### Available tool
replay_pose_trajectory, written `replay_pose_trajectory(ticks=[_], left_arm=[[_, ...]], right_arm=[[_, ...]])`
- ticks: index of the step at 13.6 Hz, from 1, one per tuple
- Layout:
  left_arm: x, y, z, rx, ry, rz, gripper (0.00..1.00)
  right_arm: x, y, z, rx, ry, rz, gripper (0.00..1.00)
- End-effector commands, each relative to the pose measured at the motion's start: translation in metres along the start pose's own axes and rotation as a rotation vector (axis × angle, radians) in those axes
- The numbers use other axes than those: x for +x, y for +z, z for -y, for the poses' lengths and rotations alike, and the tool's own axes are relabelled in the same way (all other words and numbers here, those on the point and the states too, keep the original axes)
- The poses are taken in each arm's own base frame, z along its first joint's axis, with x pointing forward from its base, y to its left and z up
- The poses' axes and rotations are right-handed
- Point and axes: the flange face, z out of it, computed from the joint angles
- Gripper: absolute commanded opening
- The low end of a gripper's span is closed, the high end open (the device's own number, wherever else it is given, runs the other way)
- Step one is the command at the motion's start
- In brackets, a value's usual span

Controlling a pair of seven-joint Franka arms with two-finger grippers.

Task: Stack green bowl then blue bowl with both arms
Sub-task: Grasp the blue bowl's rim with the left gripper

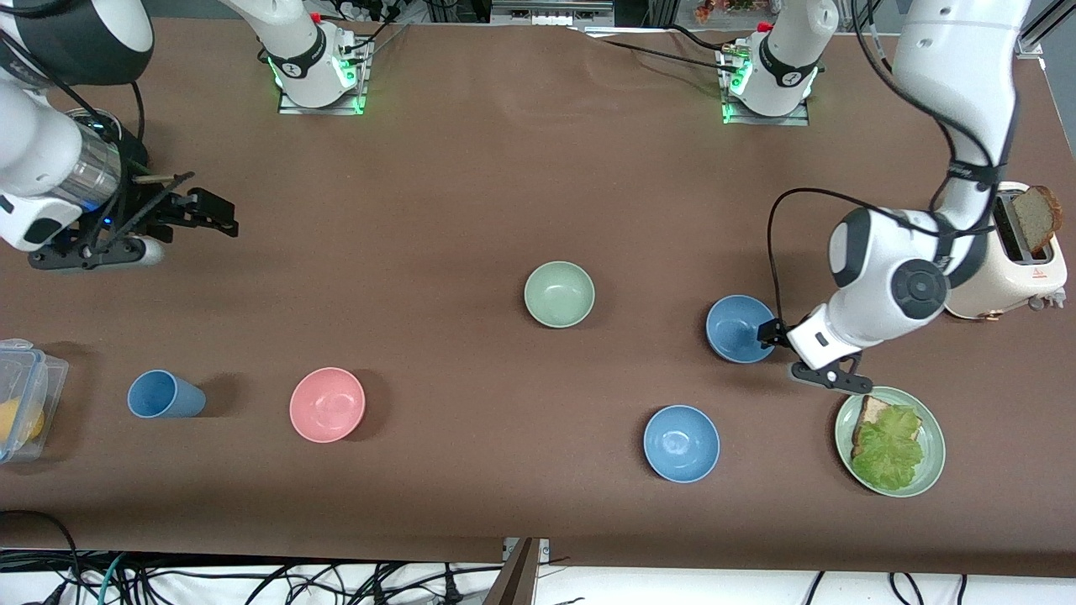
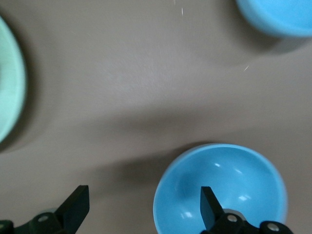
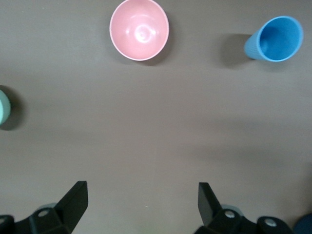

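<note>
The pale green bowl (image 1: 559,294) sits mid-table and shows at the edge of the right wrist view (image 3: 4,107). The duller blue bowl (image 1: 740,328) stands toward the left arm's end. My left gripper (image 1: 790,351) hangs low at that bowl's rim, open. In its wrist view the left gripper (image 2: 144,207) has one finger over the blue bowl's (image 2: 234,180) inside and the other over bare table. My right gripper (image 1: 220,214) is open and empty over the table at the right arm's end, and its wrist view shows the right gripper (image 3: 141,204) with only tabletop beneath.
A brighter blue bowl (image 1: 681,443) (image 2: 282,14) lies nearer the camera. A green plate (image 1: 929,470) (image 2: 9,78) with bread and lettuce sits beside the left gripper. A toaster (image 1: 1009,269), a pink bowl (image 1: 327,404) (image 3: 139,29), a blue cup (image 1: 164,394) (image 3: 275,39) and a clear box (image 1: 25,399) also stand around.
</note>
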Motion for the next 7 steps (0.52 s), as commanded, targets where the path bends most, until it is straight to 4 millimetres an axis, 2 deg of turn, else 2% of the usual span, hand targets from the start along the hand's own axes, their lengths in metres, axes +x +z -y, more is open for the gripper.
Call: replay_pose_trajectory(ticks=[1,2,3,5,6,7], left_arm=[[-0.011,0.034,0.002,-0.017,0.044,0.002,1.0],[-0.01,0.034,0.0,-0.017,0.051,0.002,0.99],[-0.01,0.034,-0.001,-0.017,0.069,0.004,0.91],[-0.013,0.043,0.003,-0.022,0.132,0.017,0.18],[-0.013,0.04,0.005,-0.021,0.151,0.016,0.0],[-0.012,0.038,0.005,-0.021,0.172,0.014,0.0]], right_arm=[[-0.007,-0.008,-0.015,-0.017,-0.028,-0.014,1.0],[-0.009,-0.01,-0.013,-0.014,-0.028,-0.012,1.0],[-0.008,-0.009,-0.016,-0.013,-0.029,-0.01,1.0],[-0.006,-0.011,-0.015,-0.02,-0.036,-0.006,1.0],[-0.007,-0.014,-0.015,-0.023,-0.036,-0.002,1.0],[-0.007,-0.019,-0.016,-0.024,-0.047,-0.011,1.0]])
